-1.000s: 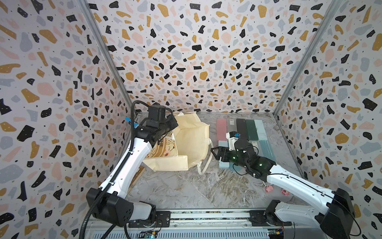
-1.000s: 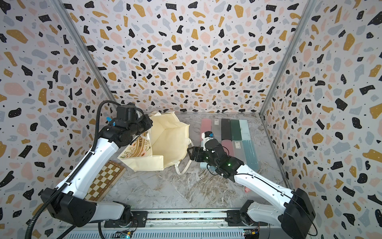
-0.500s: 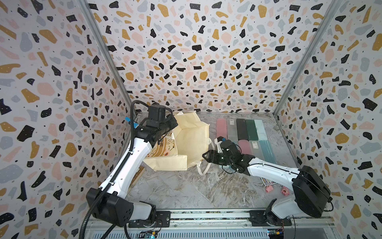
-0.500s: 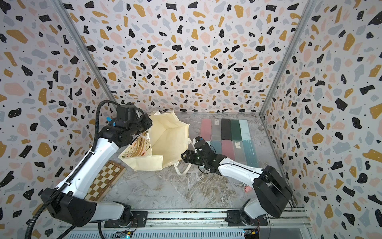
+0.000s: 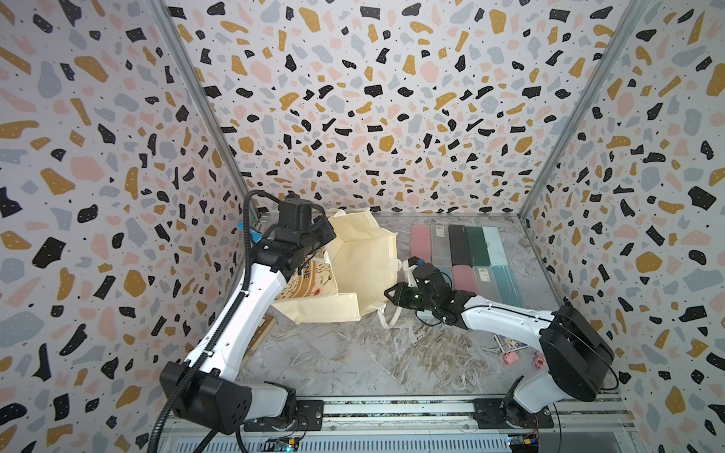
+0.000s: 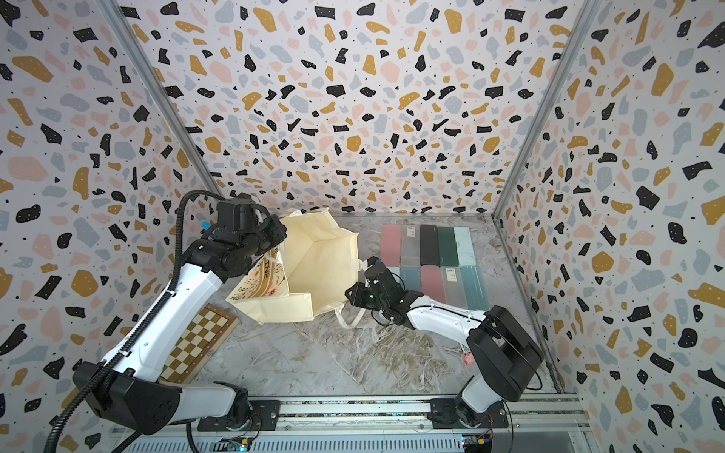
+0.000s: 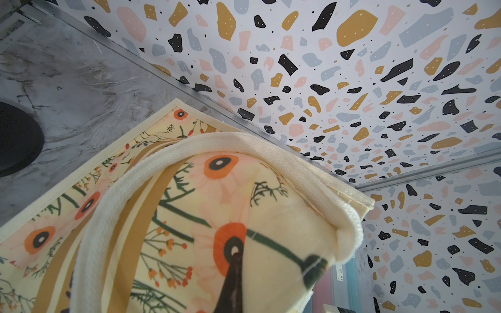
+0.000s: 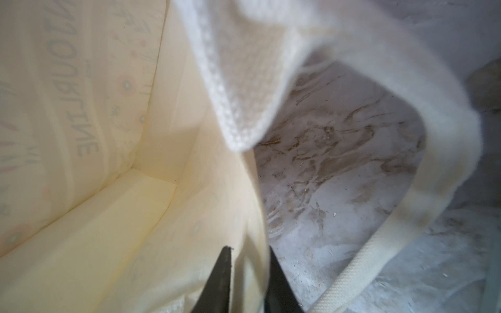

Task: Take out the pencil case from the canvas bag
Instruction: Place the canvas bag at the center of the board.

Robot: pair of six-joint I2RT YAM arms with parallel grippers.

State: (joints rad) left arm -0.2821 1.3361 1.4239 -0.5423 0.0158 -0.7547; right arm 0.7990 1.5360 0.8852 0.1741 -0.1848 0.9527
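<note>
Right gripper pinches the bag rim at its 4 o'clock corner, cloth between the jaws; left gripper is clamped on the 10 o'clock rim. I judge this the mouth-opening step. Bag sits at 11 o'clock on the marbled surface: limp cream canvas, boxy, thick woven handles. No pencil case shows inside; next, both grippers must keep hold and lift the open bag.
</note>
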